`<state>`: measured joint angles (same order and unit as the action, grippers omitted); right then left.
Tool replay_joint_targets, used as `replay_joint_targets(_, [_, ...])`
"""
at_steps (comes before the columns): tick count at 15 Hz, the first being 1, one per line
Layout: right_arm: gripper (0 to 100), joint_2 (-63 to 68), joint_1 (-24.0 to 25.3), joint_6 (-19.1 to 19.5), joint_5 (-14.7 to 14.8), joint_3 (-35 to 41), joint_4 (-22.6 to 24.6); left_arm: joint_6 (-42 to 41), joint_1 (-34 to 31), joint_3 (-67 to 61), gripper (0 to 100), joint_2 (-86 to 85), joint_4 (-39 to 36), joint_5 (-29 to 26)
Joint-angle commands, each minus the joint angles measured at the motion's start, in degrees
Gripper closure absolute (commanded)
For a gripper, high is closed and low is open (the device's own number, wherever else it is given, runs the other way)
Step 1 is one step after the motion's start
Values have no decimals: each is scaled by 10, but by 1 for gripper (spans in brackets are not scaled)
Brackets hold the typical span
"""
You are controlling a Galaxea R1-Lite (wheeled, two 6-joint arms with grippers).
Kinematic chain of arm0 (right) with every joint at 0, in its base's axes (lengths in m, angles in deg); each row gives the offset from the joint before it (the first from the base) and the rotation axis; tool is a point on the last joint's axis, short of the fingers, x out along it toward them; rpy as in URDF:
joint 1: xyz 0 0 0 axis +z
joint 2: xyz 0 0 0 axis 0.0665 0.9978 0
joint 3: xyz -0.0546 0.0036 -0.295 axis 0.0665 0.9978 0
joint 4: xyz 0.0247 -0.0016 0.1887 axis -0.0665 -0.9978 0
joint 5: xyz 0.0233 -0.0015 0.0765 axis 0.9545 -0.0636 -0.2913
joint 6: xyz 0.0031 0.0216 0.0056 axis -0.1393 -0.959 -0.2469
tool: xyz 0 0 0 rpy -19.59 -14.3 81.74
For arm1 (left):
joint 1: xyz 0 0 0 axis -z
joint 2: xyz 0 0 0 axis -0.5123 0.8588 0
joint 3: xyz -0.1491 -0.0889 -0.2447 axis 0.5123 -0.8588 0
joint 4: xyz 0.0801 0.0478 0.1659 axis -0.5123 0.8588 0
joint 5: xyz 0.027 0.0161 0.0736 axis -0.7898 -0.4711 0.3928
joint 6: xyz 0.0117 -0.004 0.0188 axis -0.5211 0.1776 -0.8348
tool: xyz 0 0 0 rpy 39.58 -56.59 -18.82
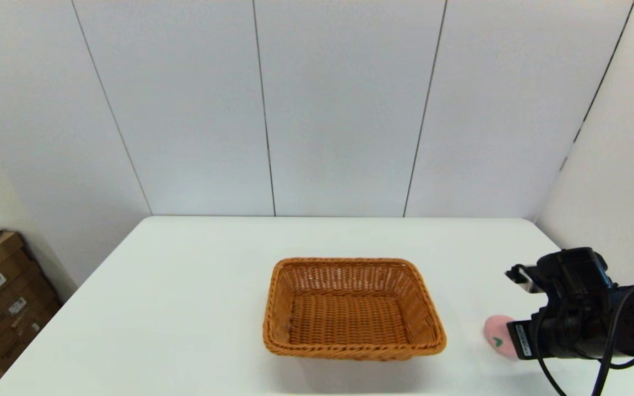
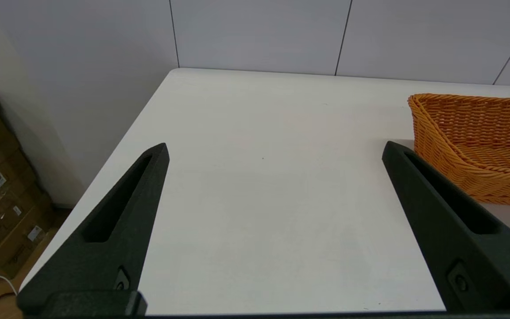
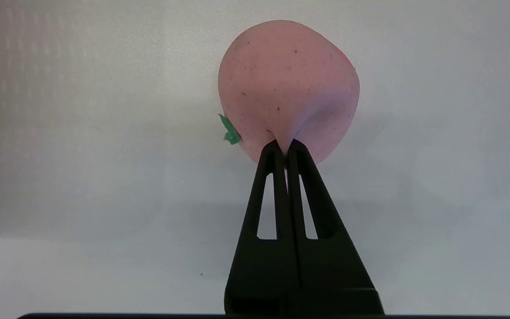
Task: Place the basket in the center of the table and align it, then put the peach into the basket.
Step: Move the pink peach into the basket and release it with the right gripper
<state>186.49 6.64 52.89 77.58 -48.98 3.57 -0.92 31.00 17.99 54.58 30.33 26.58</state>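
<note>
One arm matters: right gripper (image 3: pixel 285 146) pinches the peach (image 3: pixel 288 84) closed; basket (image 1: pixel 353 308) lies leftward; left gripper (image 2: pixel 275 155) gapes, parked.

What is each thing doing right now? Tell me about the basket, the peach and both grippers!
basket: upright on the table, nothing inside.
peach: outside the basket, to its right, pinched and squashed where the right gripper grips it.
right gripper: shut on the peach's edge, low over the table.
left gripper: open wide, holding nothing, over the table left of the basket.
</note>
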Motion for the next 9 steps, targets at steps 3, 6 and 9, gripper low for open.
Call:
replay_joint_targets(3, [100, -74, 10, 1, 0, -2, 47, 0, 0, 0, 0, 1, 0, 1])
replay_joint_targets(6, [100, -109, 17, 1, 0, -6, 73, 0, 0, -1, 0, 1, 0, 1])
replay_joint_targets(9, [100, -143, 75, -2, 1, -7, 100, 0, 0, 0, 0, 1, 0, 0])
